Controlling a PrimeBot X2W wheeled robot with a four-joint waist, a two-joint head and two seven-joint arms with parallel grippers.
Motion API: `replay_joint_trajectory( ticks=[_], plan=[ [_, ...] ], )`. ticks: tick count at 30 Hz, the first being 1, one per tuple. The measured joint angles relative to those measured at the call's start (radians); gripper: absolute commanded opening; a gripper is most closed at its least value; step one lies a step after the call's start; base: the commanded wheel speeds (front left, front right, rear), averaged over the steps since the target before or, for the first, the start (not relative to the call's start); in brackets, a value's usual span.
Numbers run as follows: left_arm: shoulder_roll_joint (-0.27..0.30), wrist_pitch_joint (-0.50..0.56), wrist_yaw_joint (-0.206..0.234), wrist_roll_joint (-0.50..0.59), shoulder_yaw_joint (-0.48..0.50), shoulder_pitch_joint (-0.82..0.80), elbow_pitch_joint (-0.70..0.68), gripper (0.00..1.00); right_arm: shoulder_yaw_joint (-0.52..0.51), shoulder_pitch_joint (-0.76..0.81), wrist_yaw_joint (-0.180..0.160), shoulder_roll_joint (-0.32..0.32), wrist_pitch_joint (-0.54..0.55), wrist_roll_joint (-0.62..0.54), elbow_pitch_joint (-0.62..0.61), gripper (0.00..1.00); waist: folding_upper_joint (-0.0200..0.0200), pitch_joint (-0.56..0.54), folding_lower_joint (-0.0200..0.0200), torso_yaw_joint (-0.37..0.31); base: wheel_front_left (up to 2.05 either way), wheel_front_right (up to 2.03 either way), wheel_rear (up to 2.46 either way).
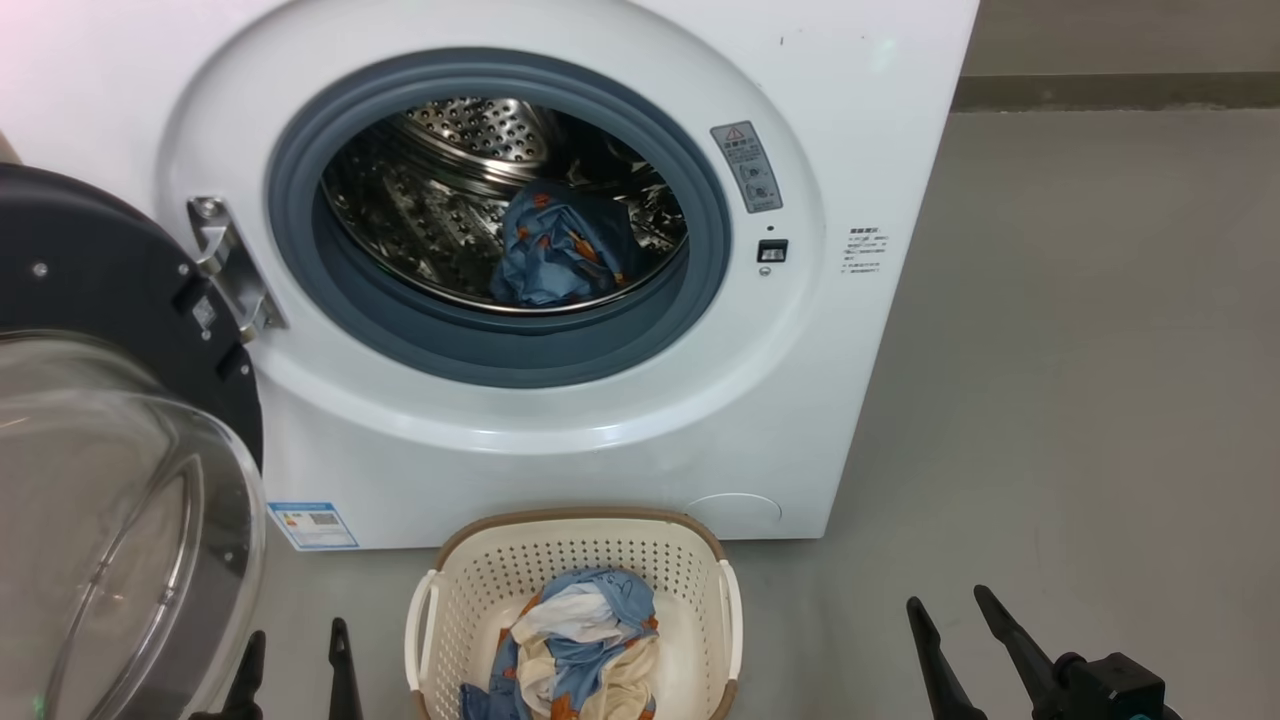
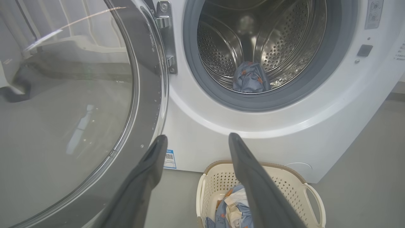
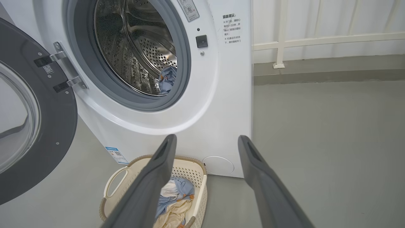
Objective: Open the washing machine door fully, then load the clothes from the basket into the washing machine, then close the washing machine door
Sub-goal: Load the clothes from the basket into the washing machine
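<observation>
Sitting in basket [image 1: 575, 520] & drum [image 1: 440, 200]: blue clothes [image 1: 585, 650].

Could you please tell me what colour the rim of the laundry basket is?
Brown, a plain light shade; the basket rim shows best in the head view.

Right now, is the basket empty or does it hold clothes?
Not empty: the basket holds a blue-and-cream bundle of clothes.
</observation>
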Motion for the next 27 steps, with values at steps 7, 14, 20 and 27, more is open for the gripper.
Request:
replay_joint_trajectory(
  ticks=[7,14,20,27],
  plan=[
    [0.000,0.000,-0.003,0.001,-0.004,0.000,-0.006,1.00,0.008,0.000,0.000,0.001,0.000,0.000,0.000,1.00,0.0000,0.010,0.0000,-0.026,0.00,0.00,0.00],
    [0.000,0.000,-0.042,0.004,-0.029,-0.003,0.015,1.00,0.008,-0.001,0.000,0.002,0.000,0.000,-0.003,1.00,0.0000,0.030,0.0000,-0.066,0.00,0.00,0.00],
    [0.004,0.000,-0.067,0.011,-0.037,-0.037,0.076,1.00,0.008,-0.010,0.000,0.011,0.000,-0.008,-0.015,1.00,0.0000,0.068,0.0000,-0.108,0.00,0.00,0.00],
    [0.030,0.000,-0.105,0.012,-0.054,-0.123,0.170,1.00,0.016,-0.059,0.000,0.015,0.000,-0.001,-0.033,1.00,0.0000,0.138,0.0000,-0.163,0.00,0.00,0.00]
  ],
)
